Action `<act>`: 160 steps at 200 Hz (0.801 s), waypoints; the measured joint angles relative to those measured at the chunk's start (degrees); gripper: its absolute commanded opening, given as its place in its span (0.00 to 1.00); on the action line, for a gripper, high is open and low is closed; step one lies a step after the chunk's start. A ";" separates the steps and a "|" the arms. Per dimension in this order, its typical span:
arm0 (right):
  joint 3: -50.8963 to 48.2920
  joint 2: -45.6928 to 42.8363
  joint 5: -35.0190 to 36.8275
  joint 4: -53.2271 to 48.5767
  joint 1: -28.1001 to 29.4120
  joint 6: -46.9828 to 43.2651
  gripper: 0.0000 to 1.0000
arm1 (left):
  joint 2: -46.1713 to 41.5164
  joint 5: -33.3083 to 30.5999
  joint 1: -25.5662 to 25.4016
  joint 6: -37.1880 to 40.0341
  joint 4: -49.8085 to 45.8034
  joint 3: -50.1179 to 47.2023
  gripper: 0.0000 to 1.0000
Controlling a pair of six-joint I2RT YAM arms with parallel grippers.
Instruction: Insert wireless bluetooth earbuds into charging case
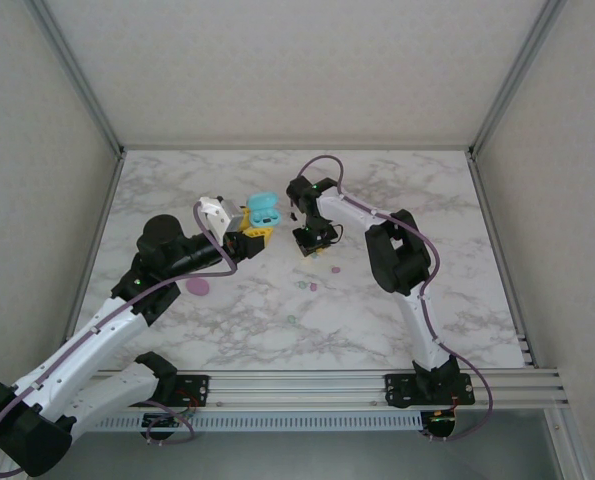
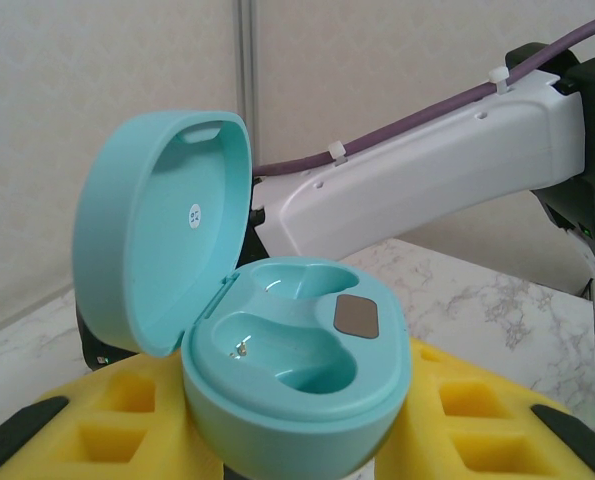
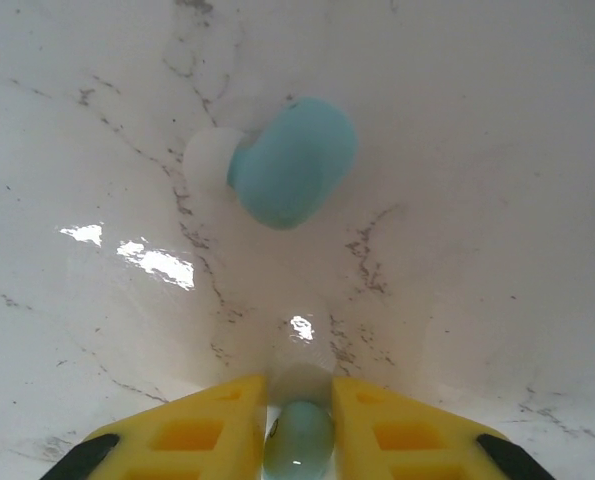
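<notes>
left arm: stretched forward and up from the base, elbow bent; left claw [image 1: 254,233] clamped on teal oval plastic charging case [image 2: 307,400], lid hinged open
right arm: folded, wrist pointing down; right claw [image 3: 299,420] pinching pale mint-green plastic earbud [image 3: 299,447] at white marble surface [image 3: 477,150]
cyan plastic earbud [image 3: 292,165]: on surface, just beyond right claw, apart

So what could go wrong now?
The tiny pale-mint plastic earbud is pinched near the tips of the right tool, so it might pop out. The rounded cyan plastic earbud lying loose on the marble table could get bumped away. The sockets in the open cyan oval charging case are small, easy to miss.
</notes>
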 measured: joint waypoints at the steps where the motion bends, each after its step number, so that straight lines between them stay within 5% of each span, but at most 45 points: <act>1: 0.00 0.00 0.02 0.00 0.00 -0.02 0.24 | 0.00 0.00 0.00 0.02 0.00 0.00 0.30; 92: -3.69 -2.95 -2.47 1.20 -0.02 2.29 0.17 | 0.00 -0.02 0.00 0.02 0.00 0.00 0.30; 160: -19.08 -22.82 -32.37 14.38 -6.01 10.01 0.17 | 0.02 -1.29 0.07 1.36 -1.09 0.00 0.30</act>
